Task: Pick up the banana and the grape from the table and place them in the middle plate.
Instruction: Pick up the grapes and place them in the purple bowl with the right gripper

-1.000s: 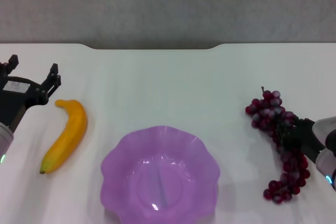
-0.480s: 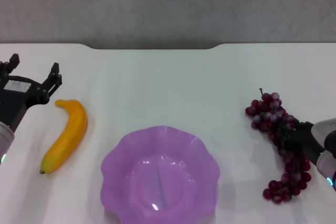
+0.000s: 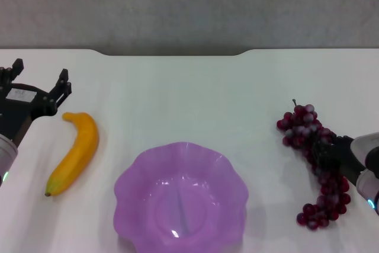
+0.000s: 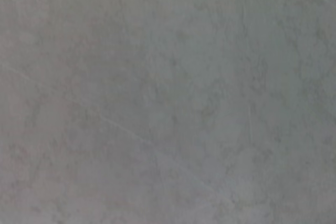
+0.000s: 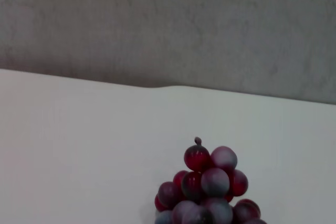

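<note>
Here the right gripper [image 3: 324,153], at the frame's lower right, sits across the middle of the grape [image 3: 314,164] bunch lying lengthwise on the tabletop [image 3: 189,99], jaws' state untellable, the plate [image 3: 180,199] leftward.

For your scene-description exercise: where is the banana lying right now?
In the head view, the banana lies on the table's left side, beside the middle plate, with the left tool just beyond its far end.

You see a smooth, matt white table [image 3: 189,93], a translucent glossy plastic-looking plate [image 3: 180,197], a smooth waxy banana [image 3: 76,151] and shiny, partly bloomed grapes [image 3: 314,164].
</note>
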Controlling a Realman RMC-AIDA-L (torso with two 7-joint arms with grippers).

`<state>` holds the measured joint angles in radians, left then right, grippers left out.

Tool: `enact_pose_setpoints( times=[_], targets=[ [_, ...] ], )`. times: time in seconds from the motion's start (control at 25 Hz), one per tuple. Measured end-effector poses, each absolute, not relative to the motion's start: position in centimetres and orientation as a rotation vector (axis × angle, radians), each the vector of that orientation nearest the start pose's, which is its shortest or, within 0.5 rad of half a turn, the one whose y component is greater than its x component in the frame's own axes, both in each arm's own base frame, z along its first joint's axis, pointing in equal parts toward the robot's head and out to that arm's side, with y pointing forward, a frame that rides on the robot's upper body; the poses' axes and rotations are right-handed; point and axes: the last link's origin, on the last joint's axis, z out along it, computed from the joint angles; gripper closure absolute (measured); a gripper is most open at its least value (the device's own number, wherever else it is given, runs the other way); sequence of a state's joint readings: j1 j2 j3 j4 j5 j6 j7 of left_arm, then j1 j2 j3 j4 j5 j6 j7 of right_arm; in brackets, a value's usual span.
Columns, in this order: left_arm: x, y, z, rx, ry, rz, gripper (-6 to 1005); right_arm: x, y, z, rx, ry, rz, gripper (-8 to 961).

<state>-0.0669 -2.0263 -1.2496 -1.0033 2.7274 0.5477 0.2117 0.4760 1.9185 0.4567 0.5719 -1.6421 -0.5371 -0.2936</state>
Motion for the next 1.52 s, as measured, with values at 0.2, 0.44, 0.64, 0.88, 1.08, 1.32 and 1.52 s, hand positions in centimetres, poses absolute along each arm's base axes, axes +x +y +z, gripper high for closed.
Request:
enact_pose_setpoints(
  times=[0.2,0.44,0.64,0.88,1.08,1.32,1.52],
  targets=[
    [-28.6,33.1,1.0,-1.659,-0.444,-0.486,118,33.9,34.0,-6.5,-1.851,0.837,0.239,643],
    [-28.7,33.0,1.1,-1.657,-0.448,-0.483,118,33.7,34.0,-6.6,-1.853,0.834,0.247,653],
    [-28.9,32.8,1.1,-1.655,-0.453,-0.477,118,33.0,34.1,-6.6,-1.867,0.791,0.253,652],
    [-29.0,32.8,1.1,-1.655,-0.454,-0.475,118,31.5,34.7,-5.7,-1.869,0.72,0.284,669],
    [-29.0,32.8,1.1,-1.655,-0.453,-0.475,118,30.6,34.4,-4.8,-1.837,0.621,0.268,715],
    [-29.0,32.8,1.1,-1.655,-0.453,-0.475,119,29.6,34.2,-4.7,-1.819,0.568,0.247,748],
    [-29.0,32.8,1.1,-1.655,-0.453,-0.475,118,28.0,34.3,-4.8,-1.837,0.495,0.25,751]
  ],
)
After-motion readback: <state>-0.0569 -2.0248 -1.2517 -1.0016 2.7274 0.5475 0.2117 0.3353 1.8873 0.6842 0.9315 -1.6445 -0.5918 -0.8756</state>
